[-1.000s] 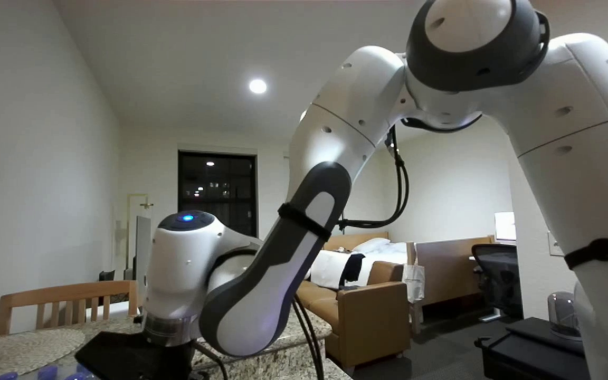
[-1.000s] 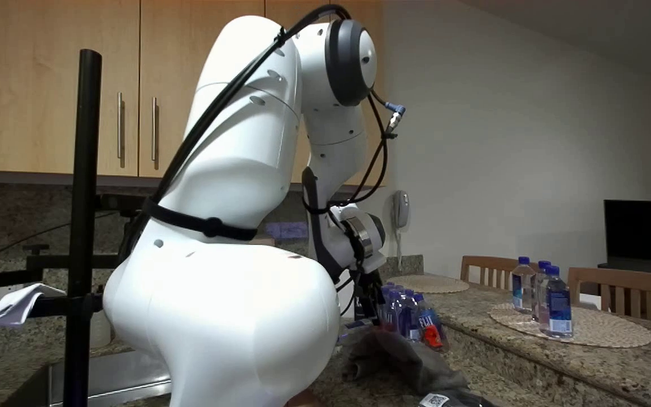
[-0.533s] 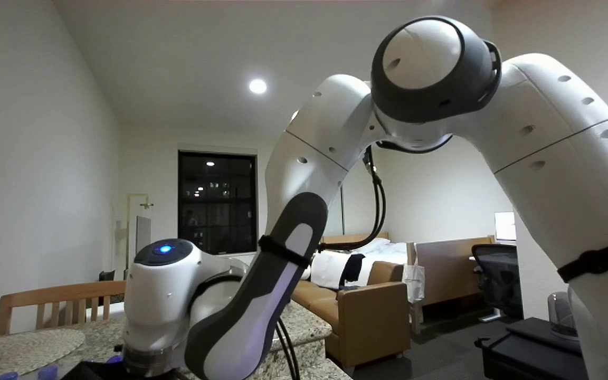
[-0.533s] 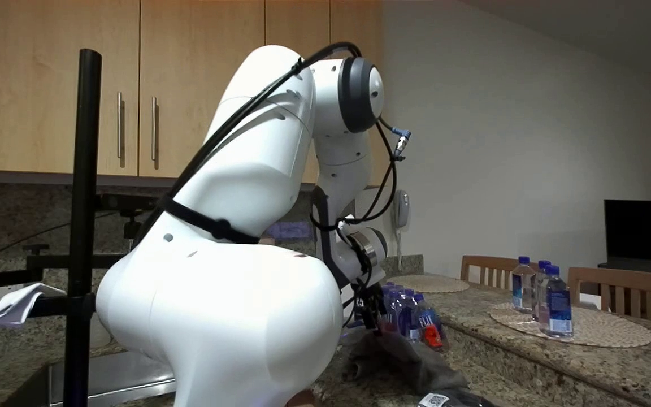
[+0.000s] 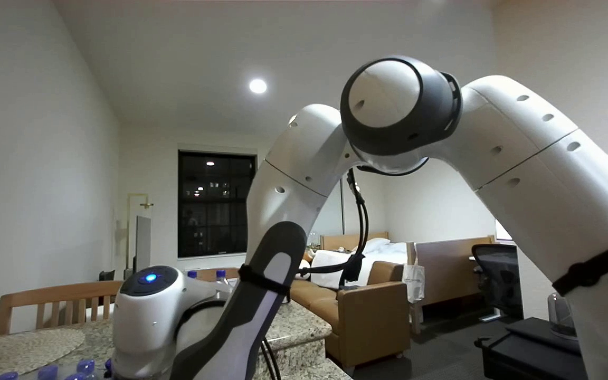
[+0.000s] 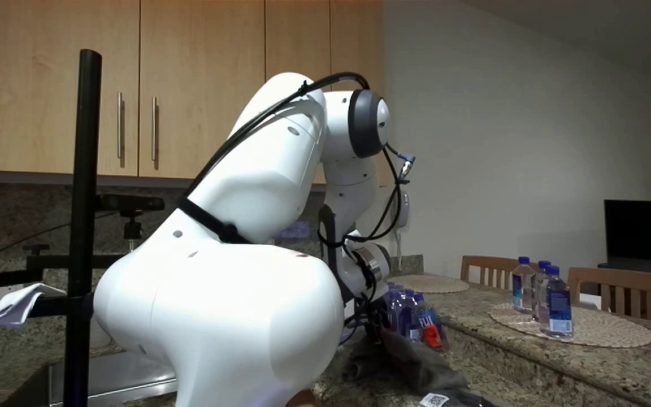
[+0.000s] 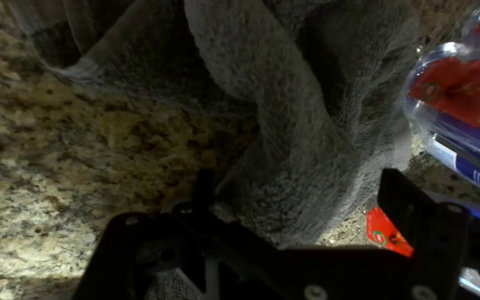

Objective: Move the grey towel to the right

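Note:
The grey towel (image 6: pixel 422 364) lies crumpled on the granite counter in an exterior view. In the wrist view the towel (image 7: pixel 294 137) runs as a thick fold from the top down between my fingers. My gripper (image 7: pixel 297 177) is open, with one finger on each side of that fold. Whether the fingers touch the towel I cannot tell. In an exterior view the dark gripper (image 6: pixel 375 325) is down at the towel's far end, partly hidden by the arm. In the exterior view with the window, the gripper and towel are out of view.
Several water bottles (image 6: pixel 407 311) stand close beside the gripper; they show near the right finger in the wrist view (image 7: pixel 461 96). A raised granite ledge (image 6: pixel 472 322) runs along the side, with more bottles (image 6: pixel 554 305) on a woven mat. A dark package with a label (image 6: pixel 434 400) lies at the towel's near end.
The arm has lowered and reached farther out, bringing the open gripper down to the towel. The towel has not visibly moved.

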You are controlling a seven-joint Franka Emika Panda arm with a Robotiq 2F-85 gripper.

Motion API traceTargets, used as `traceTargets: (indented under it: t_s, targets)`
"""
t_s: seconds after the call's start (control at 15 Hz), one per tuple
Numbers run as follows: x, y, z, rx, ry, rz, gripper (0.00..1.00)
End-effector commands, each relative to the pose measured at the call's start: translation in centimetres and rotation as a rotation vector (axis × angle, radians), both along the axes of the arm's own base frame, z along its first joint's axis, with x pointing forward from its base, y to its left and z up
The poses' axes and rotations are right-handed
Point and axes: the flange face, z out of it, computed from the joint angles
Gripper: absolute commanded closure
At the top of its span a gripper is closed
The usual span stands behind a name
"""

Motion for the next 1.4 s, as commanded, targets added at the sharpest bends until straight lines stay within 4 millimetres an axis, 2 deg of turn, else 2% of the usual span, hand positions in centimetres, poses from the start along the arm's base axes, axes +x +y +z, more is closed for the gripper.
traceTargets:
  t_s: [0.0,0.07,0.13,0.2,0.8,1.0,1.33]
  targets:
    - [0.6,0.2,-1.6,0.006,0.028,-0.007,0.00]
    - [0.7,0.2,-2.0,0.001,0.035,-0.004,0.00]
    - [0.8,0.2,-2.3,-0.011,0.037,0.002,0.25]
    - [0.9,0.2,-2.5,-0.019,0.039,0.013,0.27]
    - [1.3,0.1,-2.2,-0.032,0.071,0.110,0.85]
    - [1.3,0.2,-1.9,-0.036,0.110,0.165,0.92]
    - [1.7,0.9,-1.1,-0.047,0.207,0.268,0.90]
